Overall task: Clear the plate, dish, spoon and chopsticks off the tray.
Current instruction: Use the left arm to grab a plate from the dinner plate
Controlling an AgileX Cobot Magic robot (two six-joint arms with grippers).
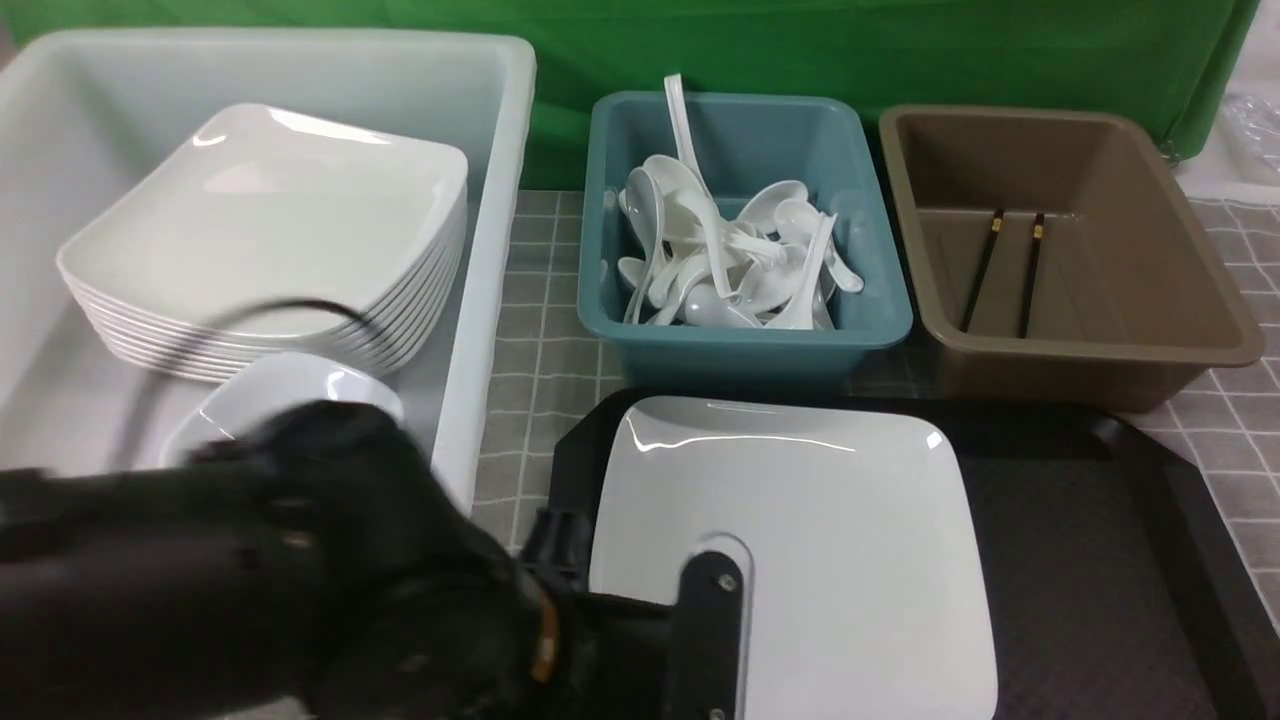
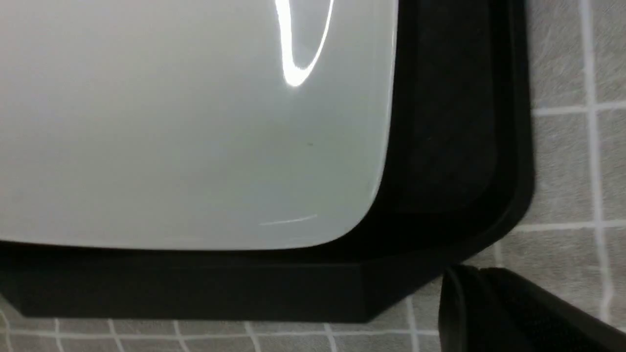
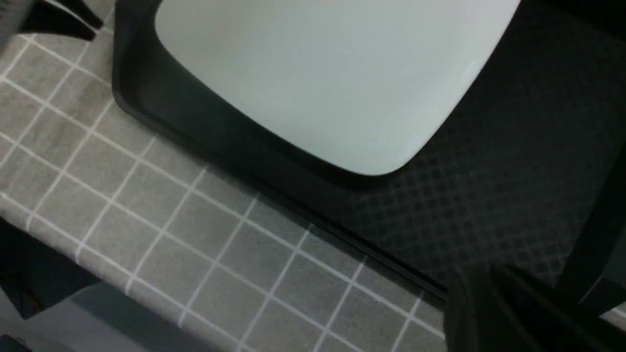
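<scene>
**Arm:** My left gripper [image 1: 712, 600] is at the near left edge of the large glossy white square plate [image 1: 800, 520]. Both black fingers are off the plate, just outside the tray's left edge. The jaws are almost shut and not clamped on the rim.

**Tech:** Location of the plate?

**Arm:** Flat on the left half of the large black rectangular plastic tray [image 1: 1100, 560], close to its left rim. The right half of the tray floor is bare.

**Tech:** Why approach at the edge?

**Arm:** In my judgement the plate is too wide to span, so only the thin raised rim offers a pinch point. This side is also nearest the big white plastic tub [image 1: 485, 200] on the left, where a stack of matching plates [image 1: 270, 220] sits.

**Tech:** Other items?

**Arm:** The pair of thin black chopsticks [image 1: 985, 265] lies in the brown plastic tub [image 1: 1100, 350], far right. White soup spoons [image 1: 720, 250] fill the teal plastic tub [image 1: 740, 335]. The plate is the step in hand.
</scene>
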